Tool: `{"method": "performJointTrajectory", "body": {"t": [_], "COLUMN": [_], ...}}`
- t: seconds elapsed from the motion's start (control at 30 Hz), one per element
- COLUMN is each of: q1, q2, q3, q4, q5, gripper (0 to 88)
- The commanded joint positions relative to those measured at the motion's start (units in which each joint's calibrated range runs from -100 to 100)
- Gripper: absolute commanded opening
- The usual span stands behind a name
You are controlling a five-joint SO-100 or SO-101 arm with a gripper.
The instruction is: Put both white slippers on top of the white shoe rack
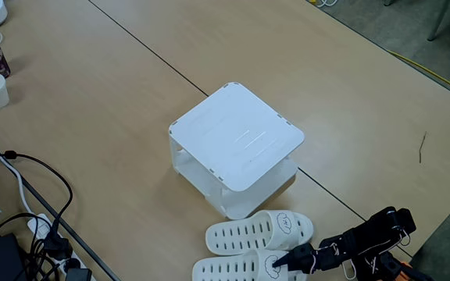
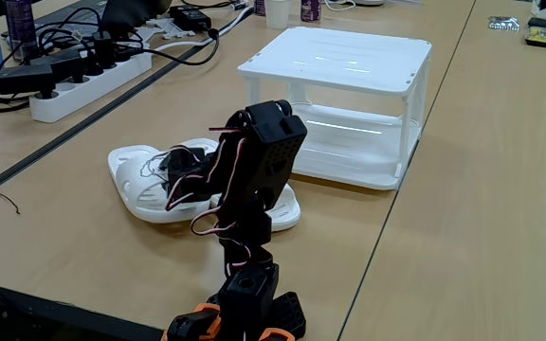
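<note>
1. The white slippers (image 1: 260,232) lie side by side on the table (image 1: 116,117), both still down beside the white shoe rack (image 1: 237,136), whose flat top is bare.
2. The gripper (image 1: 291,257) sits at the strap end of the nearer slipper (image 1: 237,268), its tip touching or just over the strap drawing; the other slipper lies just beyond it, towards the rack.
3. I cannot tell how wide the jaws stand, nor whether they grip the strap: the arm's body hides them in one fixed view, and they are too small and dark in the other.
4. From the gripper, each slipper's long axis runs straight away, heel end farthest, parallel to the rack's near side.
5. The rack stands past the far slipper, so the coming lift likely goes up and across it.
</note>
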Motion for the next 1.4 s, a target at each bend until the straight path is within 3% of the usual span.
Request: {"method": "performJointTrajectory", "body": {"t": [0.0, 0.43, 0.93, 1.37], "q1": [0.0, 0.0, -0.2, 4.2], "q2": [-0.6, -10.7, -20.5, -19.9], "q3": [-3.7, -14.6, -37.6, -56.6], "q4": [-0.2, 1.4, 36.8, 50.3], "q5": [0.4, 0.4, 0.4, 0.4], "gripper": [0.8, 0.8, 0.8, 0.8]}}
